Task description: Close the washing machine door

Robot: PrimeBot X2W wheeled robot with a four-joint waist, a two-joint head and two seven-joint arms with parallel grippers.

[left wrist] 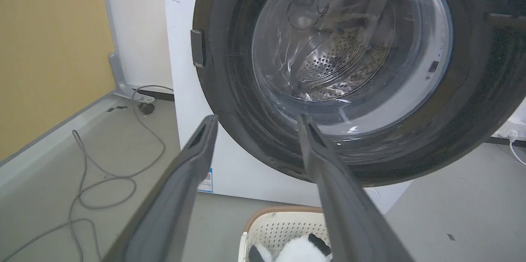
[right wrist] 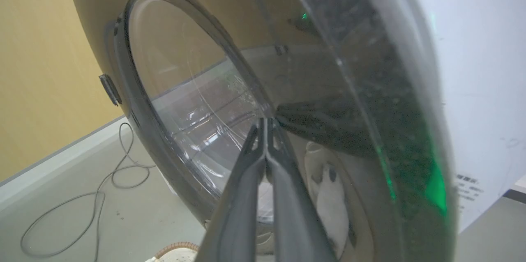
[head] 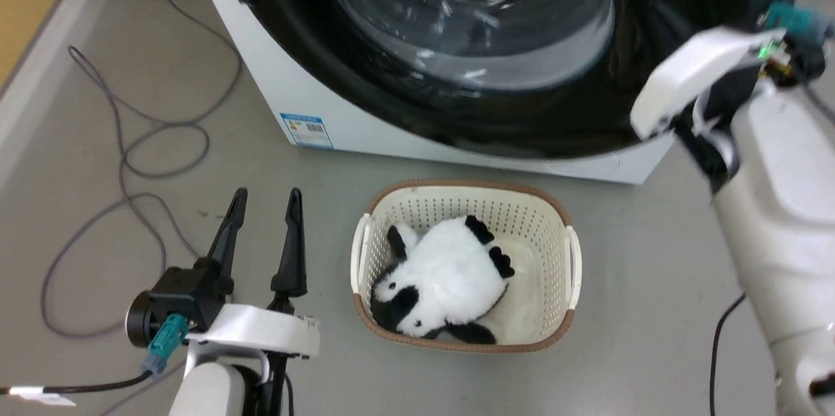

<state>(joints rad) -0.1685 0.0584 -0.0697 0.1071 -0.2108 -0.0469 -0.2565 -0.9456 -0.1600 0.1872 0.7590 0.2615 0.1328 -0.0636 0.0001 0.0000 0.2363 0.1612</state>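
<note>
washing machine door (head: 466, 25): right fingers (right wrist: 243, 196) together, tips seemingly on glass

blue label (head: 306, 130) on washing machine (head: 365, 134), print illegible

floor (head: 639, 259): grey, smooth, matte; bounded on the left by a pale skirting strip (head: 45, 57).
washing machine (head: 365, 132): stood on the floor at the far side, centre to right; white base seated flat on the surface.
basket (head: 456, 207): cream, perforated, brown-rimmed; set on the floor at centre, just nearer than the machine, with a narrow strip of floor between them.
grey cable (head: 120, 155): laid in loose loops over the left side, from far left to near left.
black cable (head: 713, 351): seen on the floor at near right.
specks (head: 202, 212): small, dark, noted left of the basket.
</note>
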